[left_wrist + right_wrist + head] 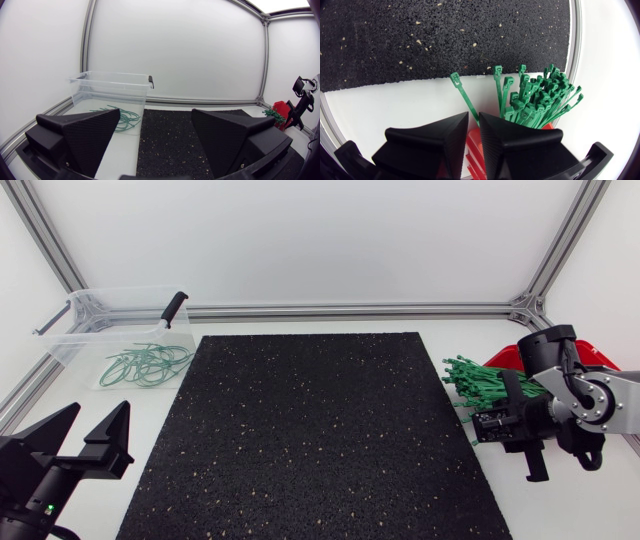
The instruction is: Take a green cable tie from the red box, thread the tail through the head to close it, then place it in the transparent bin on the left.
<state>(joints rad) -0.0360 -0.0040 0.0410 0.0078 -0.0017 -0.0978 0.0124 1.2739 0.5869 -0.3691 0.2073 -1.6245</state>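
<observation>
A bundle of green cable ties (478,385) sticks out of the red box (510,357) at the right edge of the table. My right gripper (487,423) hangs over the bundle's near side. In the right wrist view its fingers stand open by a narrow gap (474,117), and the strap of a single tie (464,97), apart from the bundle (535,97), runs into that gap. The transparent bin (70,345) at the far left holds several closed green ties (145,365). My left gripper (88,425) rests wide open and empty at the front left (156,114), pointing towards the bin (110,82).
A black speckled mat (320,430) covers the middle of the table, between the bin and the red box. The bin carries a black clip handle (174,308) on its right rim. Aluminium frame rails (350,310) run along the table's back edge.
</observation>
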